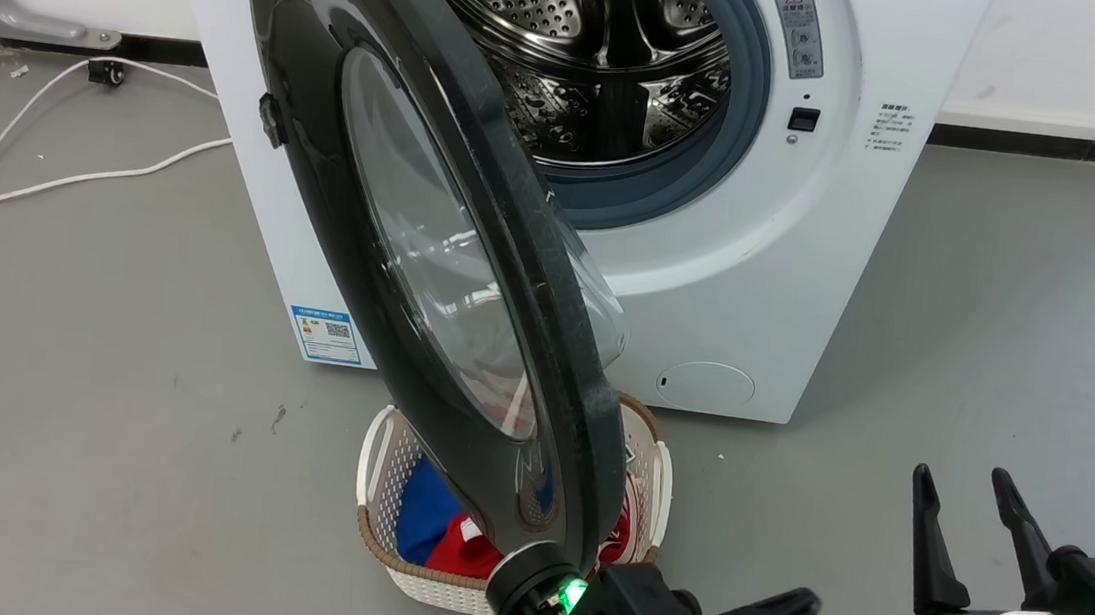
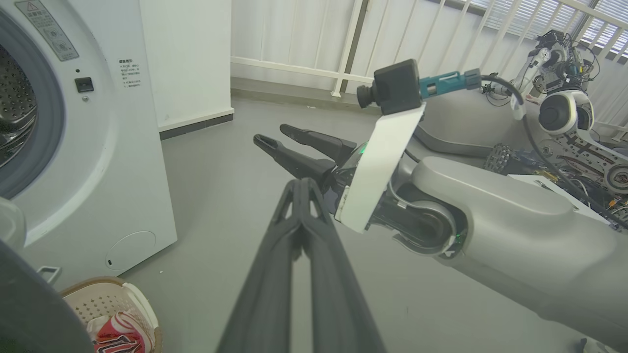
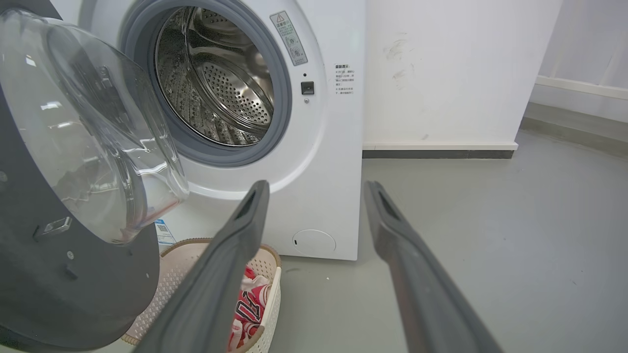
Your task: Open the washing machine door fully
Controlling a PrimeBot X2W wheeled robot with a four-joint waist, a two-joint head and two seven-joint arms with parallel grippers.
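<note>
- Very large round washing machine door [image 1: 433,246], glossy black ring around a clear bulging glass bowl: swung out from the front, hinged at the head view's left, bowl turned toward the opening.
- Hangs with its lower edge above a white lattice laundry basket [image 1: 375,477] holding red and blue clothes [image 1: 445,539], on the grey floor [image 1: 96,405].
- Big white boxy front-loading washing machine [image 1: 772,269]: perforated steel drum [image 1: 583,40] and grey-blue rubber gasket [image 1: 724,144] laid bare; small blue label [image 1: 326,334] and round cap [image 1: 706,385] low on the front.
- Left claw [image 1: 795,605]: clenched, long dark fingers pressed together on nothing, pointing to the view's right, away from the door; wrist just under the door's bottom rim, contact impossible to tell.
- Right claw [image 1: 963,478]: released, fingers spread and empty, low at the right, well apart from door and machine, aimed at the machine front in its own wrist view.
- White cables [image 1: 67,181] trailing across the floor at the head view's left.
</note>
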